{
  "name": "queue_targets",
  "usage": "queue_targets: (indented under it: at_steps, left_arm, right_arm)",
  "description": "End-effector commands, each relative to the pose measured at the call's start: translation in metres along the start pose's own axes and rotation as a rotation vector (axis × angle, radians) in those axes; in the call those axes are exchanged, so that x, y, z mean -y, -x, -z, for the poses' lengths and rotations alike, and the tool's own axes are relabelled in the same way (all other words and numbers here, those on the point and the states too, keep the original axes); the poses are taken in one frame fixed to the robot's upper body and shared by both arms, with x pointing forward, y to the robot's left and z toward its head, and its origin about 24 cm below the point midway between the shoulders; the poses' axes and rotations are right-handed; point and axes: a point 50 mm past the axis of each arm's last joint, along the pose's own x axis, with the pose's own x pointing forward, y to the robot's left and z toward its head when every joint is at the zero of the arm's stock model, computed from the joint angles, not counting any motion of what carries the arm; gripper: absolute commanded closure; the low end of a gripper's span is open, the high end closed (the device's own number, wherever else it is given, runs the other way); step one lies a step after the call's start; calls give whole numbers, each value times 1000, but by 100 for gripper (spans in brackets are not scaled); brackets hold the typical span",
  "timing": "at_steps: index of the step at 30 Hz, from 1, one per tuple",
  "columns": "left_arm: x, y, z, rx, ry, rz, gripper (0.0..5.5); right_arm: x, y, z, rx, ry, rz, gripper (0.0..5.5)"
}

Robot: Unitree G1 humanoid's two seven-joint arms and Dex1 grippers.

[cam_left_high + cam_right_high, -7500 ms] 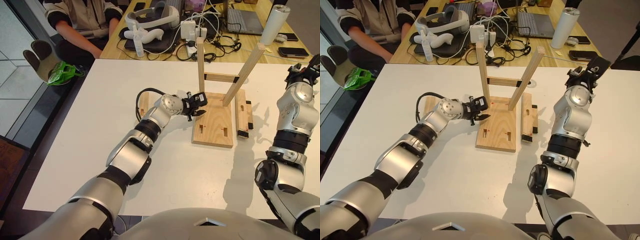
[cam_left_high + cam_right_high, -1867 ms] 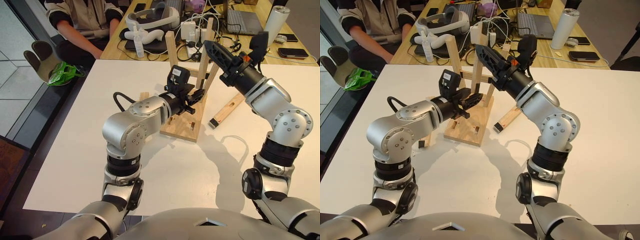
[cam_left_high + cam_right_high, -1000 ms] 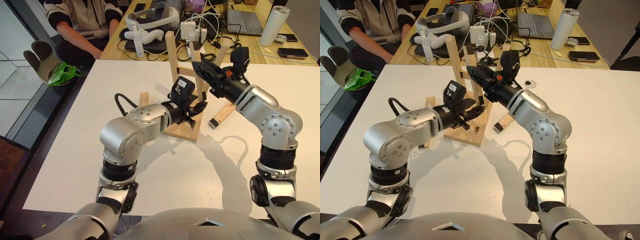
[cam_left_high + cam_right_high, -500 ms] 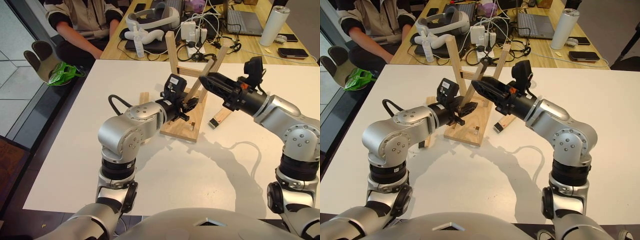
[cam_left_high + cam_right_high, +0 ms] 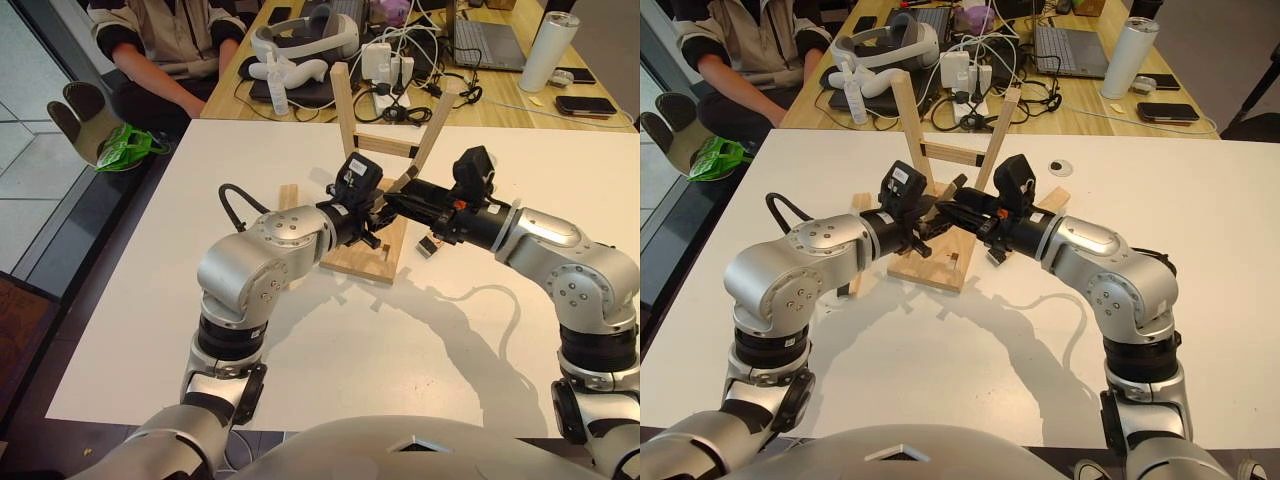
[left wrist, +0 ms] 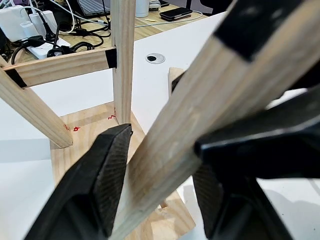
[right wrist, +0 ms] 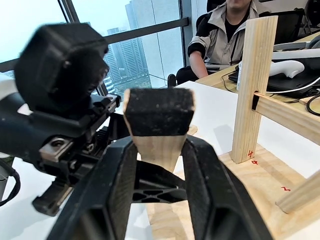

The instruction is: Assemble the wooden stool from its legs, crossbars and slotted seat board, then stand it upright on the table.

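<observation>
Centre frame: left gripper (image 6: 160, 175) and right gripper (image 7: 157, 150) both clamp a loose leg (image 6: 192, 107) above the seat board (image 5: 366, 264); mismatched pulls could skew it past its slot, toppling the upright legs (image 5: 344, 108).

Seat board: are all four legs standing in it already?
No: just two legs joined by a crossbar stand in the seat board, while the left pincer and right pincer clamp a third leg.

Pale unfinished wooden seat board (image 5: 366, 262), leg (image 6: 190, 130) with matt black end, smooth white table (image 5: 400, 360), textured black fingers (image 6: 112, 165)
</observation>
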Motion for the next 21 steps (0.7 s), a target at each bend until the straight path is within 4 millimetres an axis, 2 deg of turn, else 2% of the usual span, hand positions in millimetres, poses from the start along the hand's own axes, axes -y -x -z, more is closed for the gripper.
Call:
queue_targets:
  at_steps: [1,6,15,21]
  left_arm:
    - [0,1,-4,6,-45,-5,347]
    - [-2,1,-3,1,-68,-19,347]
    - [-14,-2,-14,71,-90,-114,483]
    - [-10,-4,-19,99,-113,-99,508]
  right_arm:
    - [2,-3,1,-14,34,18,420]
    - [-1,-7,1,-8,40,3,420]
    - [-5,-15,4,-9,18,12,420]
    - [-5,-19,4,-13,16,24,420]
